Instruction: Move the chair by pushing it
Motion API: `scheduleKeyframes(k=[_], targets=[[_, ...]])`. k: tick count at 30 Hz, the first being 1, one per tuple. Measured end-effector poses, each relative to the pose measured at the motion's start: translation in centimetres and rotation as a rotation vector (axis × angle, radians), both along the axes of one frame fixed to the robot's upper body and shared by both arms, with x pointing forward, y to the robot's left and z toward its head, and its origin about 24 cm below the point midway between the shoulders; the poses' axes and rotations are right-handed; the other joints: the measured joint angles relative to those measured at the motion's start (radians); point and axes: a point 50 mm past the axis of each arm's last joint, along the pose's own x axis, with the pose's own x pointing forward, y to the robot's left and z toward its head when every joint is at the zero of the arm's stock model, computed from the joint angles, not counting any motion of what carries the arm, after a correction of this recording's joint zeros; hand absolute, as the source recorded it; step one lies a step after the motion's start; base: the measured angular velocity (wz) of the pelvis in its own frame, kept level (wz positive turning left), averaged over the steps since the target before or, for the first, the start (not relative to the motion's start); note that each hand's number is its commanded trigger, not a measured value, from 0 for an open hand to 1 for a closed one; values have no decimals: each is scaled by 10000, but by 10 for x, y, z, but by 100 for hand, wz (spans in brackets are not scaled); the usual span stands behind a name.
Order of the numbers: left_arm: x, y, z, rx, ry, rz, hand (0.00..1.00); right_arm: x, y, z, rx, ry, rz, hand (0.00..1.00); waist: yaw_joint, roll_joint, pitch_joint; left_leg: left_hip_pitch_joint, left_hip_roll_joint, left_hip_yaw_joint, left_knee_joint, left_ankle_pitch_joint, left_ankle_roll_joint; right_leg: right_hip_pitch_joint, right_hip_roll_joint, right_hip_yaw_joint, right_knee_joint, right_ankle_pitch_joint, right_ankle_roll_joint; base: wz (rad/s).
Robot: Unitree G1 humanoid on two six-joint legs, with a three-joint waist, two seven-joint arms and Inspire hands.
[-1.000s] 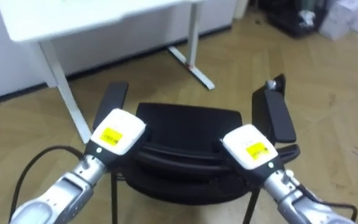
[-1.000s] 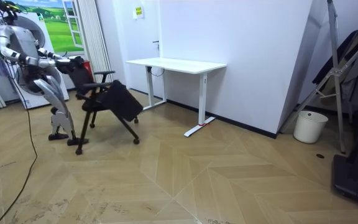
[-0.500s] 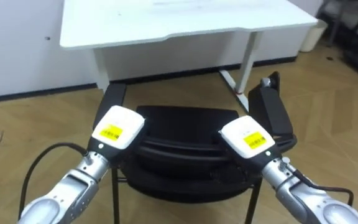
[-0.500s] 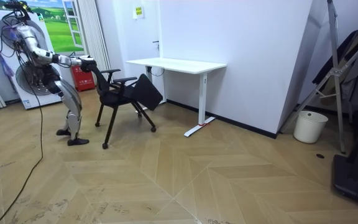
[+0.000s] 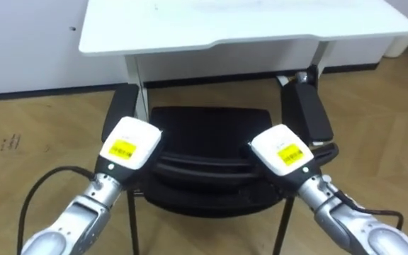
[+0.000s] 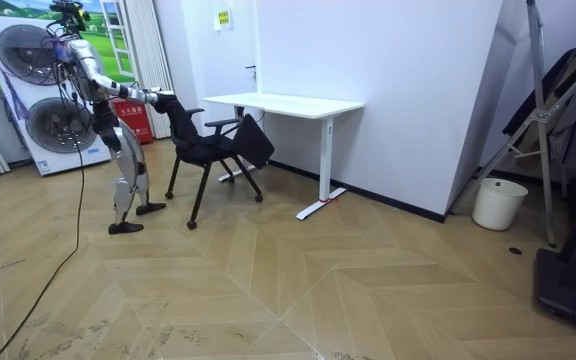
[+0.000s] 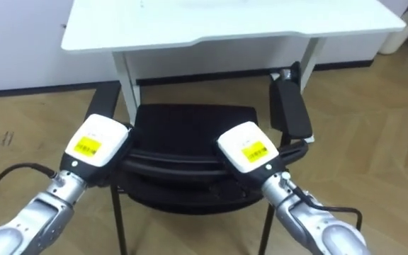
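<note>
Left eye view: the chair [image 5: 211, 126] stands directly ahead of the robot, its seat front turned toward the white desk [image 5: 246, 25] and its backrest toward the robot. The left hand [image 5: 128, 145] and the right hand [image 5: 280, 150] both rest on the top edge of the backrest, 1 near each end. Only the backs of the hands show, so it cannot be told whether either hand grips the backrest or merely presses against it. The backrest's long axis runs left to right across the view, square to the line of push; the 2 hands sit at about equal depth, and neither arm is clearly nearer. In the room view the robot stands upright at the room view's left with both arms held out level to the chair, and the chair is between the robot and the desk, close to the desk's near edge. The controlling relation is the chair's lateral position against the desk legs — the left armrest [image 5: 121, 113] lies about in line with the desk's left leg [image 5: 134, 71], while the right armrest [image 5: 309, 113] lies just inside the right leg [image 5: 321, 55]. Judged from this, a straight push may bring the left armrest against that leg. A slight bias toward the robot's right is advisable — more load from the left hand.
</note>
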Motion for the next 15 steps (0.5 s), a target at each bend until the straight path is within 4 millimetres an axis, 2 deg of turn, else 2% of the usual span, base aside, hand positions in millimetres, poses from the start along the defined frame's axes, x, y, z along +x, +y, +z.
scheduleKeyframes(k=[1, 2, 3, 4, 5, 6, 7, 8, 9, 10, 12, 13, 14, 15], targets=[[1, -2, -1, -39, 89, -1, 100, 0, -2, 0, -61, 9, -51, 100, 16, 77, 6, 130, -82, 149, 133, -232, 138, -279, -308, 91, 1011, 47, 104, 0], [1, -3, -1, -20, 179, -37, 100, -1, -3, -1, -90, 51, -48, 100, 26, 73, 24, 339, -93, 370, 245, -482, 272, -647, -640, 337, 2096, 195, 358, 0], [1, -3, -2, -12, 212, -40, 100, -1, -3, -2, -87, 85, -53, 100, 29, 86, 28, 425, -126, 445, 329, -615, 328, -764, -780, 429, 2544, 298, 478, -9], [1, -3, -2, -15, 237, -42, 100, -2, -3, -3, -73, 106, -64, 100, 15, 166, 71, 561, -148, 476, 495, -923, 426, -883, -970, 475, 3197, 539, 540, -7], [1, -4, -2, -40, 251, -60, 100, -2, -3, -3, -68, 79, -92, 100, -58, 287, 123, 659, -126, 438, 741, -1245, 515, -953, -1063, 477, 3621, 820, 562, -4], [2, -4, -2, -45, 237, -84, 100, -2, -3, -3, -69, 62, -129, 100, -75, 342, 150, 707, -126, 405, 833, -1372, 561, -1002, -1091, 477, 3824, 988, 572, 3], [2, -5, -2, -39, 250, -104, 100, -2, -4, -3, -64, 74, -156, 100, -133, 448, 146, 759, -88, 321, 972, -1576, 644, -1156, -1091, 530, 4184, 1342, 607, -5], [2, -4, -1, -12, 233, -109, 100, -3, -3, -4, -21, 74, -182, 100, -142, 493, 107, 837, -50, 278, 972, -1721, 673, -1373, -1061, 650, 4424, 1304, 712, -10], [3, -4, -1, -4, 205, -119, 100, -2, -2, -4, 2, 69, -203, 100, -116, 537, 109, 863, 3, 283, 973, -1769, 682, -1521, -1054, 676, 4523, 1159, 748, -14], [5, -3, 1, 83, 140, -166, 100, -3, -2, -4, 25, 57, -257, 100, -21, 592, 119, 944, 50, 290, 920, -1834, 699, -1966, -1056, 760, 4564, 880, 720, -5], [7, -2, 1, 141, 197, -245, 100, -4, 1, -6, 112, 104, -344, 100, -4, 564, 118, 1193, 112, 409, 715, -1869, 706, -2643, -1045, 900, 4090, 770, 699, -2], [7, -2, 1, 127, 231, -260, 100, -6, 3, -9, 190, 169, -432, 100, 90, 567, 117, 1381, 181, 431, 602, -1931, 650, -3031, -911, 1005, 3309, 806, 673, 0], [7, 0, 1, 170, 264, -300, 100, -7, 5, -10, 248, 214, -434, 100, 77, 544, 106, 1427, 254, 390, 595, -2031, 575, -3190, -766, 997, 2104, 1069, 630, 5], [7, 1, 1, 192, 277, -331, 100, -8, 5, -10, 268, 228, -419, 100, 76, 549, 109, 1458, 267, 342, 611, -2094, 540, -3221, -712, 993, 1446, 1284, 632, 20]])
